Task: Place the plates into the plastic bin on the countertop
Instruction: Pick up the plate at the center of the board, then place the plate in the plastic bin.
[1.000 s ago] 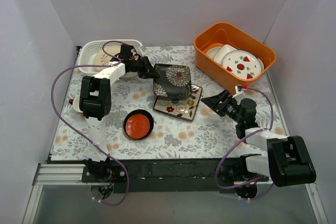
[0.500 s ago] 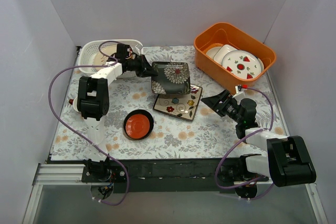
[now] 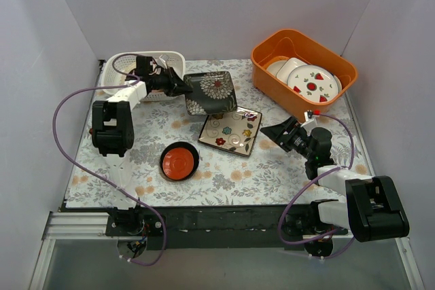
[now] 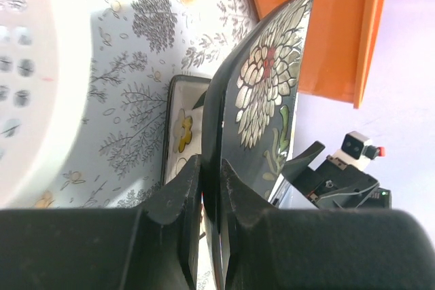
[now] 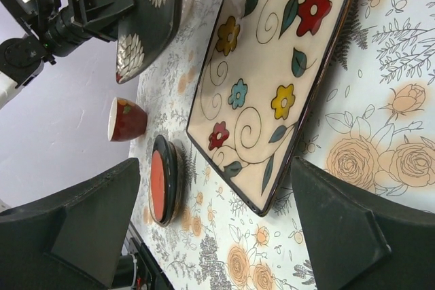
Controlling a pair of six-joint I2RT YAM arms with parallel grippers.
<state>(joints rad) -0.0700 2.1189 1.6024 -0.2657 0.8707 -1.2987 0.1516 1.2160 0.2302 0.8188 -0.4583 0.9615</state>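
Observation:
My left gripper (image 3: 181,89) is shut on the edge of the dark floral square plate (image 3: 211,92) and holds it lifted beside the white perforated bin (image 3: 115,73) at the back left. In the left wrist view the jaws pinch the plate (image 4: 262,93) edge-on, and the bin's wall (image 4: 27,66) shows at the left. The cream flowered square plate (image 3: 231,131) lies flat on the countertop (image 3: 272,168); it also shows in the right wrist view (image 5: 268,79). A small red and dark dish (image 3: 179,161) lies near the front. My right gripper (image 3: 266,130) is open, just right of the cream plate.
The orange tub (image 3: 299,69) with white strawberry plates stands at the back right. A small red cup (image 5: 126,119) stands at the left edge of the countertop. White walls enclose the table on three sides.
My left gripper has carried the dark floral plate up off the cream plate and to the left, toward the bin. The right arm has not moved.

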